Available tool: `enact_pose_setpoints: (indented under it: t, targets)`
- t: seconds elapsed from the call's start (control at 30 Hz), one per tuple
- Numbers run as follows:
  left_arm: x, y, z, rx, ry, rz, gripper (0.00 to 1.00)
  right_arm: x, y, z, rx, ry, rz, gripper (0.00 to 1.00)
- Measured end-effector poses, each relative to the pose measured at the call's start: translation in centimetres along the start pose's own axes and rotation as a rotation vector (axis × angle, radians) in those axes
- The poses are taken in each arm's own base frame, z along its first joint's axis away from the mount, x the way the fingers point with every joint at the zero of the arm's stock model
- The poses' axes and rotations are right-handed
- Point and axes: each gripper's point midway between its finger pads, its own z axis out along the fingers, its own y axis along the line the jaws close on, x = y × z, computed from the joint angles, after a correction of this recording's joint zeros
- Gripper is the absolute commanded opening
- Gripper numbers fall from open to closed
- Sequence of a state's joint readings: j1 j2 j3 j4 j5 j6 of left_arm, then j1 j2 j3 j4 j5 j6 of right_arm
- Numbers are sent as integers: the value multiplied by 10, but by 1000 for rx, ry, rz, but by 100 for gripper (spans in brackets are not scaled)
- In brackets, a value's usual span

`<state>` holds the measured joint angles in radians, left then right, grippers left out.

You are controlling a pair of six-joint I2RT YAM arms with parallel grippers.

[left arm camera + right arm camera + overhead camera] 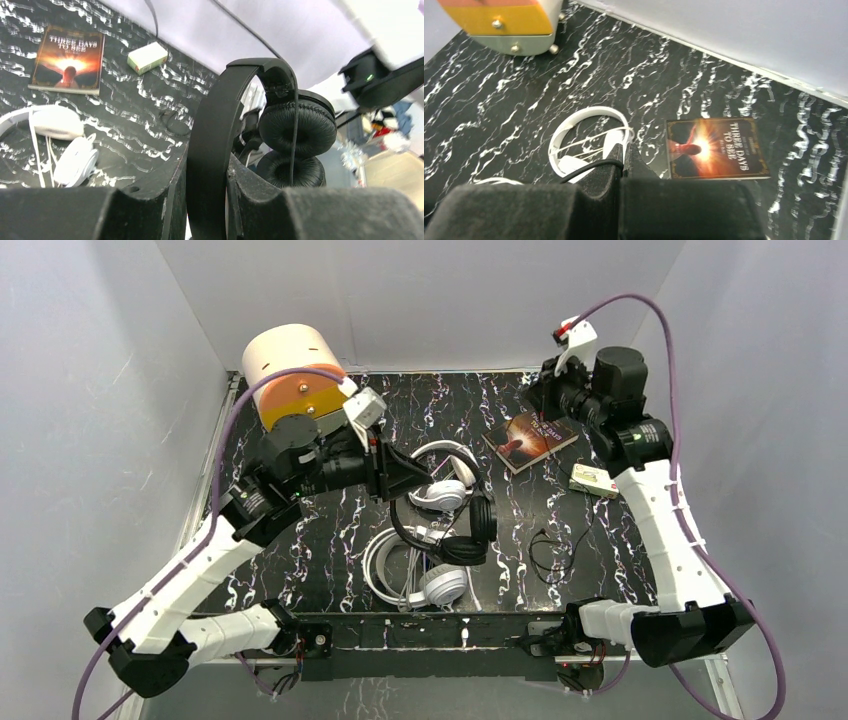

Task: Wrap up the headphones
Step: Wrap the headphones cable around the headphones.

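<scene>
1. Our left gripper [412, 480] holds the small black headphones [462, 538]. Its fingers [100, 212] are clamped on the flat black headband [215, 125], one on each side.
2. In the left wrist view, the band stands up tall between the fingers and bends over at the top. The two round ear pads [296, 127] hang just to the right of it, one above the other.
3. The band looks smooth and hard. The pads look soft and wrinkly, like thin leather.
4. Our right gripper [545, 400] is far off, high at the back right. Its fingers [596, 177] are pressed together, and a thin black cord [579, 172] seems pinched between them.
5. This is what matters most, we think: the cord has to go round and round the band, so the right arm must bring it left, toward the left fingers.
6. Some loose cord [545, 555] lies in loops on the tabletop [330, 535]. It is thin and floppy, so it could snag.
7. Two white pairs lie flat next to the black pair, the slim on-ear pair [445, 465] behind it and the big over-ear pair [440, 585] in front. Both look like shiny plastic, and the left arm is nearer to both.
8. A book [530, 438] lies under the right gripper.
</scene>
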<state>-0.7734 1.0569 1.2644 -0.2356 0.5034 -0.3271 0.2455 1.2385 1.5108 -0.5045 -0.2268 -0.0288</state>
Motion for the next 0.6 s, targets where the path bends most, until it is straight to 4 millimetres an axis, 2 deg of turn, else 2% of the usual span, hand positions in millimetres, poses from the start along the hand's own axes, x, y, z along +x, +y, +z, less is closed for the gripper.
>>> enact_pose_setpoints:
  t: [0.1, 0.2, 0.33, 0.47, 0.6]
  targets:
    - [-23, -10, -7, 5, -93, -42, 0, 26, 12, 7, -79, 18, 19, 0]
    - [-45, -16, -9, 6, -182, -107, 0, 57, 35, 17, -218, 41, 66, 0]
    - [-72, -16, -7, 2, -300, -212, 0, 91, 68, 23, -428, 59, 153, 5]
    - [-91, -9, 3, -4, -381, -304, 0, 101, 96, 22, -587, 19, 229, 13]
    - [-108, -2, 14, 9, -457, -377, 0, 105, 123, 18, -693, -23, 273, 24]
